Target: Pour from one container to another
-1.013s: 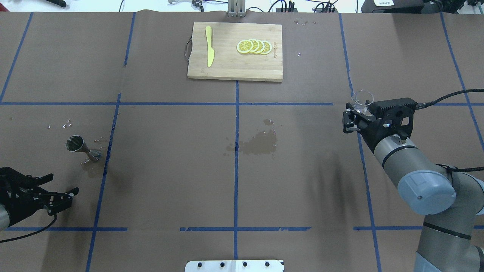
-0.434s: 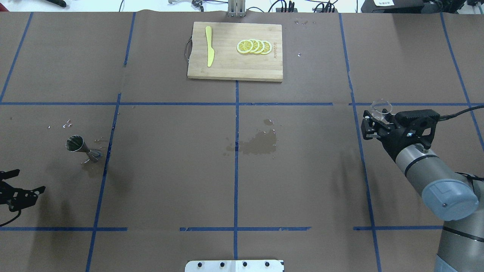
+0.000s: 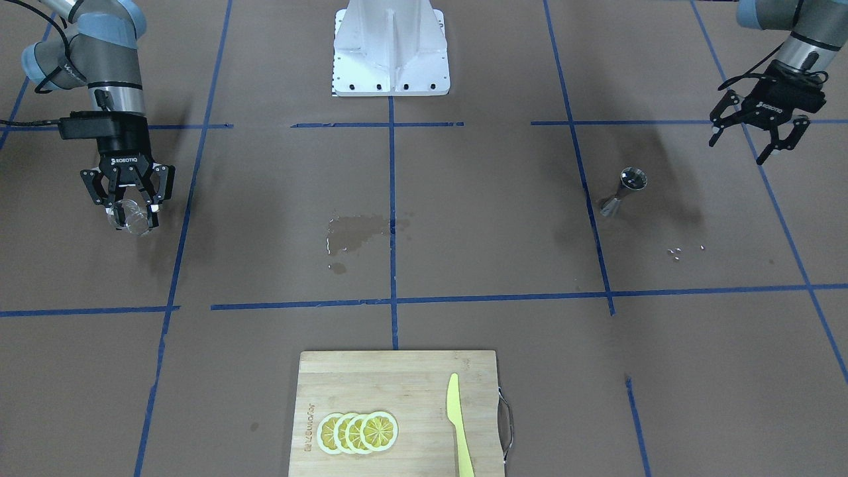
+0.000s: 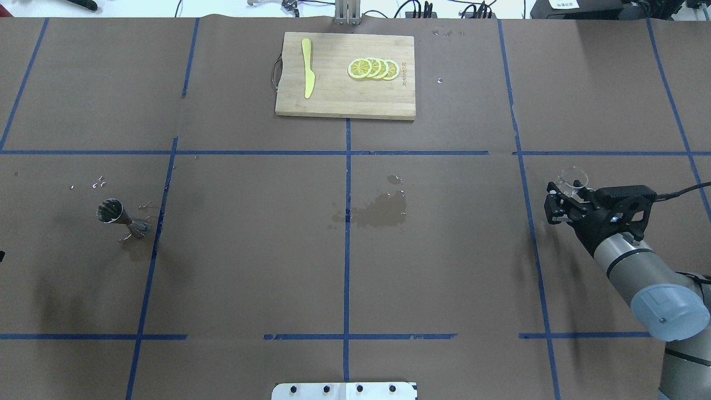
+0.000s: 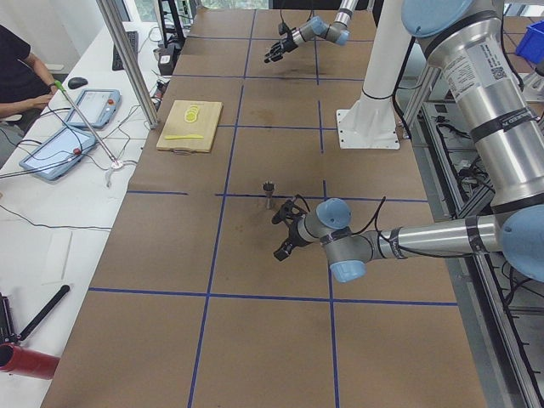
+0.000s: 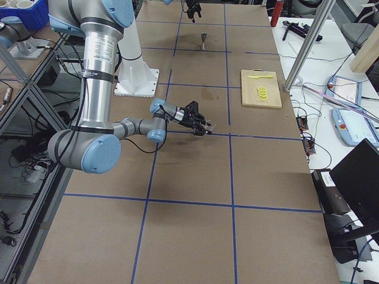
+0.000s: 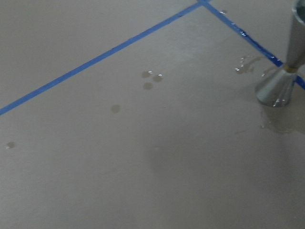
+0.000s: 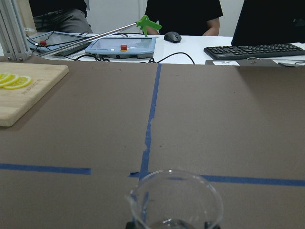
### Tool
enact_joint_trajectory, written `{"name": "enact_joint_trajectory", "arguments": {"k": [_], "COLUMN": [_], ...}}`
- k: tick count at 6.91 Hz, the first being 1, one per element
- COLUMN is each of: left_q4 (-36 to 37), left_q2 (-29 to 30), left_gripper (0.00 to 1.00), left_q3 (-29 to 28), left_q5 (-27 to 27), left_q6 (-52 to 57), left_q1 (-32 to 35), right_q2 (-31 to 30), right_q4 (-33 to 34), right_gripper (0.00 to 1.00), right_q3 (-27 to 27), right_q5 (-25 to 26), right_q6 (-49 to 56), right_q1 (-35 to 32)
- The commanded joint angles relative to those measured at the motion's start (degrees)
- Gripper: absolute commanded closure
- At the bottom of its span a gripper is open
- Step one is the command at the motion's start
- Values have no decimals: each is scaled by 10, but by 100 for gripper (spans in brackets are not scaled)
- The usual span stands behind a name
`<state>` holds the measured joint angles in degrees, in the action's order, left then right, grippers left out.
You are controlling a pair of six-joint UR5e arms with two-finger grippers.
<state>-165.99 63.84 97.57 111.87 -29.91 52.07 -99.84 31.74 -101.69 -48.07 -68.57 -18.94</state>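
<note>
right pincer [image 3: 131, 211] grips small clear glass cup [image 8: 174, 200]; silver hourglass steel jigger [image 4: 119, 218] stands upright well apart, nearer left pincer [image 3: 747, 147] (spread, empty).

Upper cone of jigger [image 7: 279, 88] being cut off by edge; base of glass cup [image 8: 174, 198], between jaws, being cropped below.

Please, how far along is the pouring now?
Seemingly done: the glass cup looks almost empty, and a puddle lies by the jigger. In hand: the right gripper holds the cup, far from the jigger; the left gripper is open. Left: probably setting the cup down.
</note>
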Motion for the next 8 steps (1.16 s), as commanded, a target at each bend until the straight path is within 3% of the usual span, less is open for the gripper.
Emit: {"name": "enact_joint_trajectory", "arguments": {"k": [1,3,5,8], "left_q4": [111,149,149,148], "left_q2": [40,57,57,58], "left_gripper": [0,0,0,0], "left_q3": [-6,-5,-1,2], "left_q5": [139,165,164,165], "left_q6": [6,5,3,0], "left_q1": [105,128,129,129], "right_q2": [-1,1,10,31], "right_q4": [-3,-35,-35,-35], "right_gripper": [100,99,85,76], "right_q3": [36,38,40,72], "right_q5": [100,119,130,129], "right_q6": [-44,-46,-46,-46], "right_q1": [76,90,101,102]}}
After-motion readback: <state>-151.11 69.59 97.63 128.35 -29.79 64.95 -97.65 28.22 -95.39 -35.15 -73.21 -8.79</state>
